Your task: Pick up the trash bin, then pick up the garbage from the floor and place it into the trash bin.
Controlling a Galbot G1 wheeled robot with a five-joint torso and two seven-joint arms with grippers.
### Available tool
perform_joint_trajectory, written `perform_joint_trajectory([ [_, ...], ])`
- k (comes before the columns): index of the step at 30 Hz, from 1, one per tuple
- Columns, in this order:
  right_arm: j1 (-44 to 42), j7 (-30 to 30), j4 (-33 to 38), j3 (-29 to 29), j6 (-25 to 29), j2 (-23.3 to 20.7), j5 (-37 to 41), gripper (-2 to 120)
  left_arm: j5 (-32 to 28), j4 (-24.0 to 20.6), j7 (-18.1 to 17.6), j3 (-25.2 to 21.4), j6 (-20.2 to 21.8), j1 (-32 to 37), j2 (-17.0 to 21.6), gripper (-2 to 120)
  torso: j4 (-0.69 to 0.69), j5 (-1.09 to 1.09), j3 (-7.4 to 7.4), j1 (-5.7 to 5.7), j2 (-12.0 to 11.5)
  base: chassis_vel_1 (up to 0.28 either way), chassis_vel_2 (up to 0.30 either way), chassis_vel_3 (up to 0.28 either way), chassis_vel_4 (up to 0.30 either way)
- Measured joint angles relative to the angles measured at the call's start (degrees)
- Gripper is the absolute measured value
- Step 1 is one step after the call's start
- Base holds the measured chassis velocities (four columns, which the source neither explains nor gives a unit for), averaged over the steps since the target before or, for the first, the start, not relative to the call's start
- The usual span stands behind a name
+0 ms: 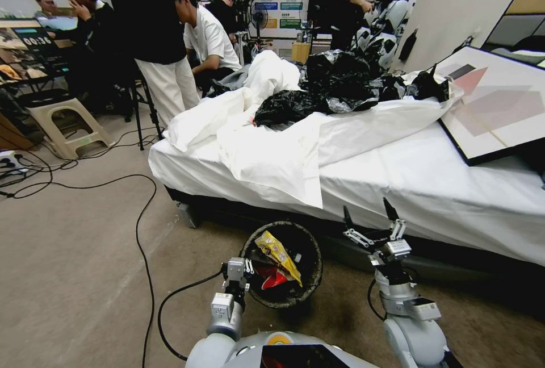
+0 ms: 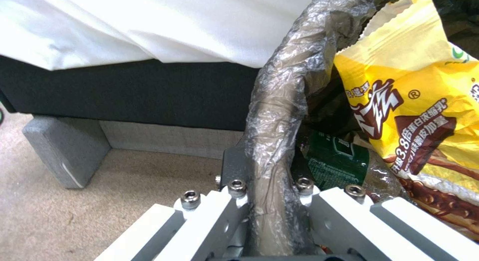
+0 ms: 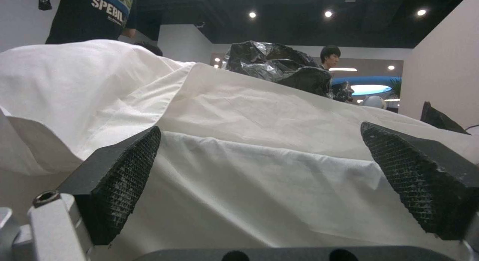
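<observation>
Left end effector [image 1: 245, 268] clamped on trash bin [image 1: 311, 277] rim; right end effector [image 1: 372, 221] wide open, empty, just right of bin.

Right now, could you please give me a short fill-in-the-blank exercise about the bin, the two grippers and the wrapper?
1. The left gripper is shut on the ____ of the bin.
2. The yellow wrapper lies ____ the bin.
3. The right gripper is ____ and holds nothing.
4. The black bags lie on the ____.

Missing words: rim; inside; open; bed
</observation>
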Motion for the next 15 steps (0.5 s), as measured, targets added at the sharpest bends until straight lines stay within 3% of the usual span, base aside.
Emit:
perform_joint_trajectory([
  [15,1.03,-0.66,-1.74,-0.85,0.54,0.6,-0.47,100,-0.24,-0.82,0.56,-0.91,0.26,-0.03,1.52,0,0.0,-0.01,0.0,0.0,0.0,0.006,0.007,0.007,0.008],
])
